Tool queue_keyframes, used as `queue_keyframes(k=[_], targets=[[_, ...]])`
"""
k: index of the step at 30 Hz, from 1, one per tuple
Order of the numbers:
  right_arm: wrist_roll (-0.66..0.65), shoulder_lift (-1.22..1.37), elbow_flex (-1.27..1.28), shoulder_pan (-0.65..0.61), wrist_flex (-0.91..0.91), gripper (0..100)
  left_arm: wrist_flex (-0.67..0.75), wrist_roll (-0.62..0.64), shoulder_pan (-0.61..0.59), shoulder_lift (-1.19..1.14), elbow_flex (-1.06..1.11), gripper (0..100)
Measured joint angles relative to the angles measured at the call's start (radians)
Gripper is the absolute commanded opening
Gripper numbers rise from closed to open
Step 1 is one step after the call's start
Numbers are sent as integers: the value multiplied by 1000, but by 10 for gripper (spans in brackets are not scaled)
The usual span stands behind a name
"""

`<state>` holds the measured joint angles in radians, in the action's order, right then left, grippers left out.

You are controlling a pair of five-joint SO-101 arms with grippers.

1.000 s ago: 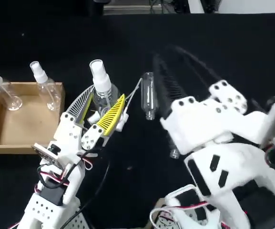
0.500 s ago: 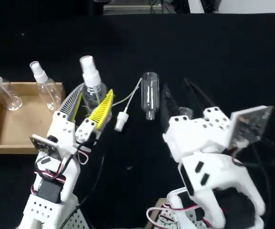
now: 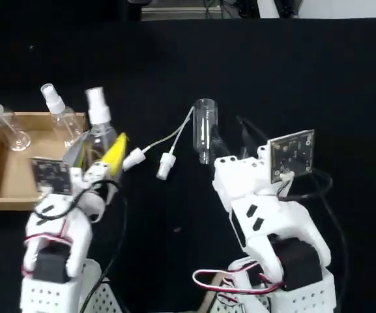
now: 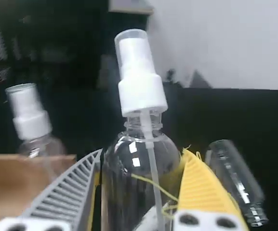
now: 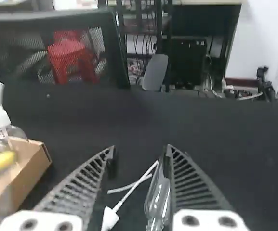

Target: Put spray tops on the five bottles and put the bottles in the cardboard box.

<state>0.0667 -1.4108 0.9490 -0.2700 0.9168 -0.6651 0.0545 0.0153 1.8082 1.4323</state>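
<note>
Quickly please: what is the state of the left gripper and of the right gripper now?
Left gripper: closed on a bottle with its spray top on.
Right gripper: open, holding nothing.

No print seems legible on any bottle (image 3: 204, 130) or the cardboard box (image 3: 28, 173).

We're in what looks like a robotics lab or tech workroom: two white robot arms (image 3: 266, 208) with bare wiring sit at a table (image 3: 318, 72) draped in black cloth. Beyond its far edge we spot a red stool (image 5: 70, 57), tangled cables (image 5: 141, 65), a black box (image 5: 191, 57) like a computer case, and a plain white wall (image 5: 261, 33).
</note>
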Motion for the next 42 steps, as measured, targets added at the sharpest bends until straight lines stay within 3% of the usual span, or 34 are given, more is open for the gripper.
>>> queue_keyframes(k=[3, 10, 13, 20, 28, 37, 42], targets=[[0, 0, 20, 0, 0, 129, -135, 0, -115, 2, -91, 29], [0, -2, 132, 0, -107, 128, -140, 0, -454, 5, -110, 29], [0, -2, 183, 0, -161, 128, 5, 0, -574, 9, -49, 29], [0, -2, 230, 0, -186, 128, 572, 5, -784, 6, 238, 29], [0, -2, 235, -43, -189, 128, 704, 0, -806, -38, 245, 30], [0, -2, 275, -81, -189, 128, 1025, 0, -806, -138, 250, 30], [0, -2, 292, -87, -189, 128, 1132, 0, -806, -275, 249, 30]])
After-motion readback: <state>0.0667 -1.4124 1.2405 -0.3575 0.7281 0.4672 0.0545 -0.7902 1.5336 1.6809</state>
